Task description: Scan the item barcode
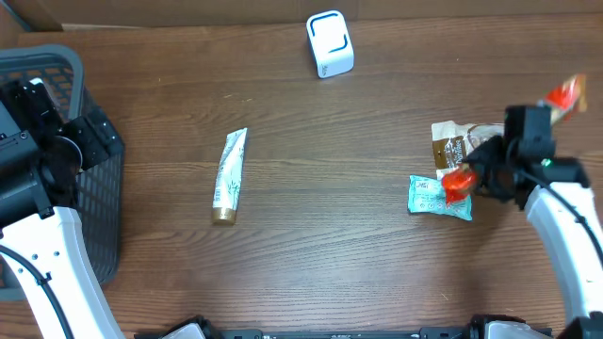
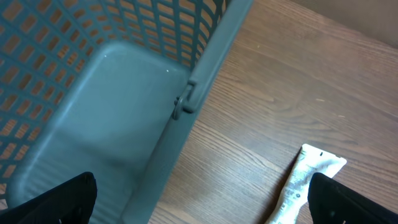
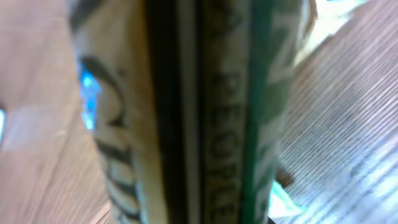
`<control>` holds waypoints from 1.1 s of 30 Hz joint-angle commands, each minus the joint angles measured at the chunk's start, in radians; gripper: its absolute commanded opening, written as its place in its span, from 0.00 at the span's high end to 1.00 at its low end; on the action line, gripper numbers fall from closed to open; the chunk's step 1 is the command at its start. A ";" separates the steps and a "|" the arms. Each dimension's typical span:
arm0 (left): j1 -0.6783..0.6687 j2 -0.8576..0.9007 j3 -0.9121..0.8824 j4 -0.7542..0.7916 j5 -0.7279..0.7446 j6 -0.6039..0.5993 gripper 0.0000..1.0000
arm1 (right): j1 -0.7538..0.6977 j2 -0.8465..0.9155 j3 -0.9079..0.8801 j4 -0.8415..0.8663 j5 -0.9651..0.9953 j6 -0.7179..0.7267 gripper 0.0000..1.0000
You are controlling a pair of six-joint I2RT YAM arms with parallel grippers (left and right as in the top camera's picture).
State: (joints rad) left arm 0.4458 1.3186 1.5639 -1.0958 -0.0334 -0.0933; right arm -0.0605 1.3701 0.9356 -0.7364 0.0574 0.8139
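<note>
The brown snack packet is at the right side of the table, at the tip of the right gripper. The right gripper's jaws are narrow and closed on the packet. In the right wrist view the packet fills the frame edge-on, with printed lettering running vertically, and it hides the fingers. A teal packet lies flat just below the gripper tip. A white barcode scanner stands at the far edge, well apart. A white tube lies left of centre. The left gripper is spread wide and empty beside the grey mesh basket.
</note>
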 commanded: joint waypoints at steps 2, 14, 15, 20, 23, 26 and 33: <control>0.003 0.002 0.005 0.000 0.008 0.027 0.00 | -0.009 -0.018 -0.084 0.105 0.028 0.026 0.72; 0.003 0.002 0.005 0.000 0.008 0.027 0.01 | -0.007 -0.018 0.040 0.017 -0.154 -0.319 0.15; 0.003 0.002 0.005 0.000 0.008 0.027 0.01 | -0.005 -0.018 0.072 -0.012 -0.179 -0.348 0.14; 0.003 0.002 0.005 0.000 0.008 0.027 0.00 | 0.035 -0.018 0.253 -0.131 -0.328 -0.454 0.16; 0.003 0.002 0.005 0.000 0.008 0.027 0.00 | 0.119 -0.003 0.344 -0.145 -0.359 -0.475 0.17; 0.003 0.002 0.005 0.000 0.008 0.027 0.01 | 0.228 0.048 0.415 -0.127 -0.359 -0.486 0.17; 0.003 0.002 0.005 0.000 0.008 0.027 0.01 | 0.478 0.305 0.485 0.169 -0.400 -0.447 0.17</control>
State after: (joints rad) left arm 0.4458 1.3186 1.5639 -1.0958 -0.0334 -0.0933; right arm 0.3317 1.5566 1.3880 -0.6338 -0.3084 0.3511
